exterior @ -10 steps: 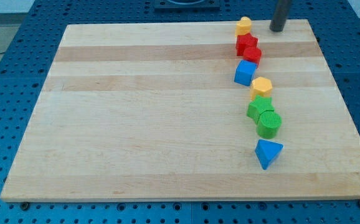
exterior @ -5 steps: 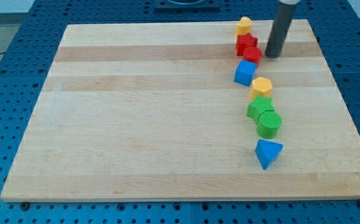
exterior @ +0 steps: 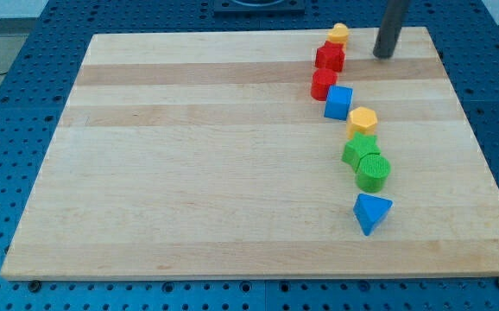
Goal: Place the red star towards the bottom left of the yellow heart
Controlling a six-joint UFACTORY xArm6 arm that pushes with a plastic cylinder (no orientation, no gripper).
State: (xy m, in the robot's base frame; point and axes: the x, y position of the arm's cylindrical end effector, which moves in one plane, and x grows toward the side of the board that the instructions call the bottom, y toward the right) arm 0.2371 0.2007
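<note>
My tip [exterior: 384,55] is moving near the view's top right of the wooden board [exterior: 189,173], touching nothing, well to the right of the yellow heart [exterior: 338,34]; there's no hand on this rig, so nothing is held or gripped. The red star [exterior: 330,57] is tucked right under the heart, slightly left, with a second red block [exterior: 323,84] below it beside the blue cube [exterior: 339,102]. Further down are lined up a yellow hexagon [exterior: 363,119], two green blocks [exterior: 366,161] and a blue pyramid-like block [exterior: 370,212].

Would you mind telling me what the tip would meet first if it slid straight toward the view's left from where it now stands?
Probably the red block just below the yellow block; my tip stands level with it, though depth is uncertain.
</note>
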